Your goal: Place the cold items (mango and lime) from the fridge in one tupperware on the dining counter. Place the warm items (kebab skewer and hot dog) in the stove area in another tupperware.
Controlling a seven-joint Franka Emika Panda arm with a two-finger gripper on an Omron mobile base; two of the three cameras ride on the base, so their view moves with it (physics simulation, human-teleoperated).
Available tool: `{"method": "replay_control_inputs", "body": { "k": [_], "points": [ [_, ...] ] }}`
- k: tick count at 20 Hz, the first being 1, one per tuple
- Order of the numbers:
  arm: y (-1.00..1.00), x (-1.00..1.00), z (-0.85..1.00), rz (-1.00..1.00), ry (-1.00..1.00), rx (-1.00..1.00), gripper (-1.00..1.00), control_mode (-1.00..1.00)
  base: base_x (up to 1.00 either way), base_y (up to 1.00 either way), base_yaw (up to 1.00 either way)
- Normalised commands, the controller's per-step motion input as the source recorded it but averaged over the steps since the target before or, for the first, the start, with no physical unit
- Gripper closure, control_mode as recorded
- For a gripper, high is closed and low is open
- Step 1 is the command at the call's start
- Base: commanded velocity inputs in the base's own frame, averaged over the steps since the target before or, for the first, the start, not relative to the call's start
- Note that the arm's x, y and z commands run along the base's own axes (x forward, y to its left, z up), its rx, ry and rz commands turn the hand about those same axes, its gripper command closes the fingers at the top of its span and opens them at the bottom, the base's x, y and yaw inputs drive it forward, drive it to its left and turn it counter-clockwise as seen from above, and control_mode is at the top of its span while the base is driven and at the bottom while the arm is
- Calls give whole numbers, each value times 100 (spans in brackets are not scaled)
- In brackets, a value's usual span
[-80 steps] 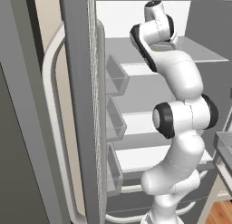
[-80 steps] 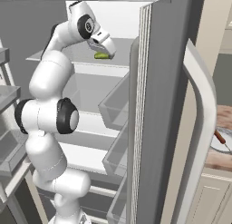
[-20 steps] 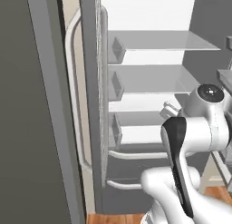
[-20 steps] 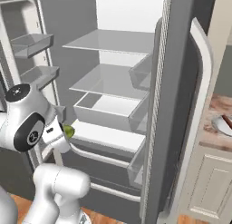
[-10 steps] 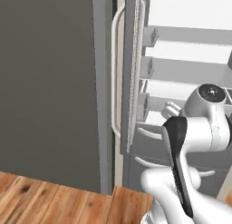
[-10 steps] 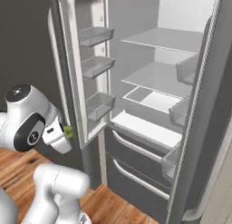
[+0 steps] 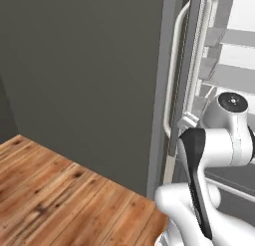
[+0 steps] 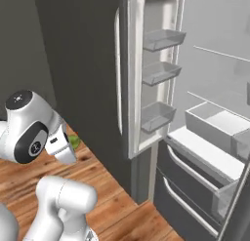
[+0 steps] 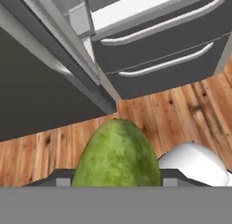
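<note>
My gripper [image 9: 116, 178] is shut on the mango [image 9: 117, 153], an olive-green fruit that bulges up between the two dark fingertips [image 9: 59, 177] in the hand view. In the right base view the mango [image 8: 74, 141] peeks out beside the white hand, low at the left over the wood floor, and the gripper [image 8: 68, 146] is well clear of the fridge [image 8: 210, 132]. The fridge stands open, with grey door bins [image 8: 158, 71] and white shelves inside. In the left base view its door edge and long pale handle [image 7: 172, 90] stand at the right.
A dark grey wall panel [image 7: 84, 75] stands left of the fridge. Wood floor [image 7: 60, 200] spreads below. The open fridge door [image 8: 132, 79] juts toward the arm. Two lower fridge drawers with pale handles [image 9: 163, 41] face the hand.
The whole picture has shifted, so the base has moved: the fridge has slid to the right and more wood floor and dark wall show. The mango stays in the shut gripper.
</note>
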Motion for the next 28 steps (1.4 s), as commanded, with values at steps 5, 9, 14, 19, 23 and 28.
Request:
{"method": "replay_control_inputs", "body": {
  "k": [5, 9, 14, 19, 23, 28],
  "points": [
    [0, 0, 0, 0, 0, 0, 100, 100, 0, 7, 45],
    [0, 0, 0, 0, 0, 0, 100, 100, 6, 8, 48],
    [0, 0, 0, 0, 0, 0, 100, 100, 37, 8, 52],
    [0, 0, 0, 0, 0, 0, 100, 100, 86, 21, 38],
    [0, 0, 0, 0, 0, 0, 100, 100, 100, 36, 19],
    [0, 0, 0, 0, 0, 0, 100, 100, 89, 28, 47]
  ]
}}
